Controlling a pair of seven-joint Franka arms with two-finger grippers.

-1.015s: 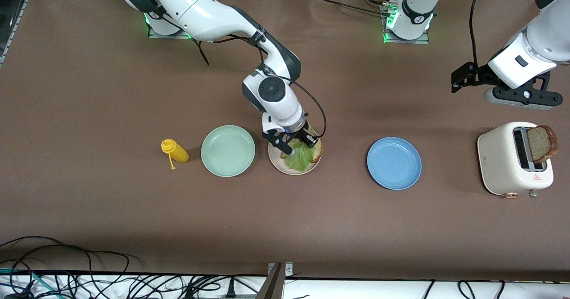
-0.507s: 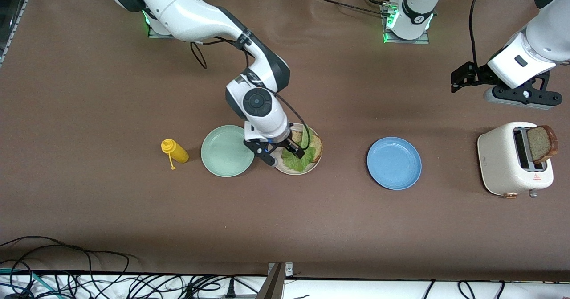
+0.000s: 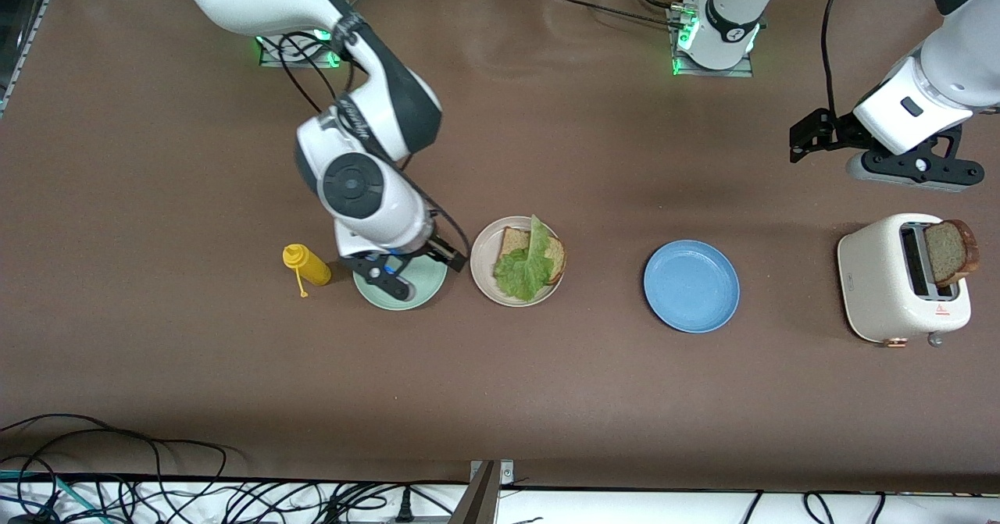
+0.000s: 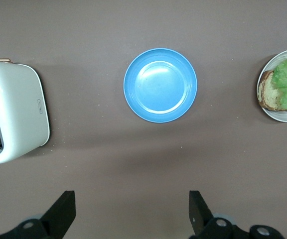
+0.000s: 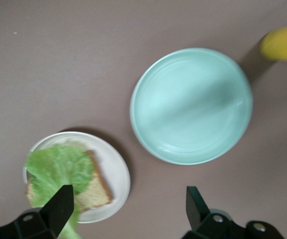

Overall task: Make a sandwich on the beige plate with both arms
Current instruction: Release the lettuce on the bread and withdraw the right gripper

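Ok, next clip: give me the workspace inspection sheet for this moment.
Surface: brown table, bare between the items.
Job's things: beige plate holds one bread slice under a lettuce leaf; second slice stands in the toaster; yellow squeeze bottle.
Clutter: mint-green plate, blue plate.
Grippers: right claw open, empty, over the mint-green plate; left claw open, empty, waiting above the toaster's end.
Cables: tangle along the camera-side edge, off the table.
Surroundings: arm bases at the far edge, metal frame parts around the table.

Bright even light; right wrist view blurred.
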